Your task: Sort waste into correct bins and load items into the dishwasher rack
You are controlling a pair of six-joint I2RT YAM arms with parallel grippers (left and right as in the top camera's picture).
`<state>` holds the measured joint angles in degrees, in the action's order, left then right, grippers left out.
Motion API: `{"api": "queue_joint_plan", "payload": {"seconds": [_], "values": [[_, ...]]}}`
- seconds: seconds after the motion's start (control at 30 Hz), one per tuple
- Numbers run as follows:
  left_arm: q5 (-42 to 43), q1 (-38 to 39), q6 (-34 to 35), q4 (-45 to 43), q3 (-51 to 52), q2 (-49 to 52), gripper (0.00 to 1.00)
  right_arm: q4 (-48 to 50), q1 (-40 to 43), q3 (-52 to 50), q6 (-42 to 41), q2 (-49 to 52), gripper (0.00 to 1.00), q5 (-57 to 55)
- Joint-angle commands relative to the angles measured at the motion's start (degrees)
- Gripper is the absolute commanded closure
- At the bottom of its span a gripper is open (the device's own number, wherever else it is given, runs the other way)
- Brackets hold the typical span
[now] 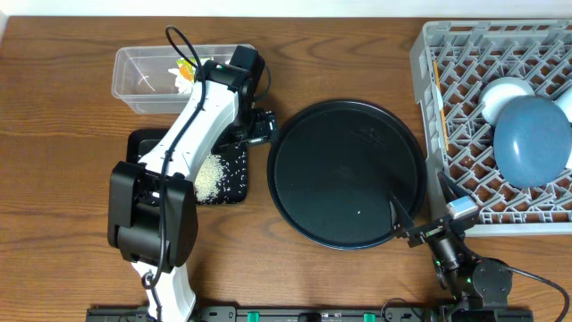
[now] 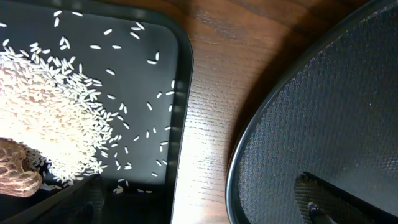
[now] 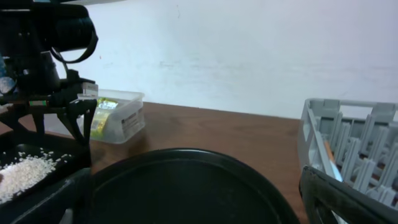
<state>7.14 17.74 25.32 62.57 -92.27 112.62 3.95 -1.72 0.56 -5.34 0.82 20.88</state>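
Reading text: none legible; wrapper (image 1: pixel 186 69) shows only green-yellow-orange print, too small to read.
Clear tub (image 1: pixel 125 85): see-thru plastic, rounded corners, 10 o'clock; wrapper + crumpled white tissue (image 1: pixel 183 85) inside.
Black tray (image 1: pixel 239 179): shallow, glossy, rect., 9 o'clock; rice (image 2: pixel 50 112) heaped, loose grains scattered round it; wrinkled brown lump (image 2: pixel 15 175) at heap's edge.
Round tray (image 1: pixel 347 173): matte black, fine pebbled surface, raised rim, centre.
Rack (image 1: pixel 427 107): grey plastic lattice, 3 o'clock; holds smooth dark blue plate (image 1: pixel 532 139) overlapping white bowl (image 1: pixel 502 92); thin wooden chopstick (image 1: pixel 440 98) by its 9 o'clock wall.
L gripper (image 1: pixel 266 126): jaws wide apart, nothing held, over gap btwn Black tray & Round tray.
R gripper (image 3: pixel 194 180): jaws wide apart, nothing held, at Round tray's 4 o'clock rim.
Table (image 1: pixel 54 134): brown wood grain.
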Motion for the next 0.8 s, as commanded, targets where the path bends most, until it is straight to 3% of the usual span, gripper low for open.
{"api": "queue_joint_plan", "payload": {"seconds": [0.0, 0.23, 0.77], "values": [[-0.3, 0.0, 0.1, 0.1, 0.2, -0.9, 0.02, 0.3, 1.4, -0.2, 4.0, -0.5, 0.01, 0.1], [-0.3, 0.0, 0.1, 0.1, 0.2, -0.9, 0.02, -6.4, 1.3, -0.2, 5.9, -0.5, 0.01, 0.1], [-0.3, 0.0, 0.1, 0.1, 0.2, -0.9, 0.02, -6.5, 1.3, -0.2, 5.8, -0.5, 0.01, 0.3]]}}
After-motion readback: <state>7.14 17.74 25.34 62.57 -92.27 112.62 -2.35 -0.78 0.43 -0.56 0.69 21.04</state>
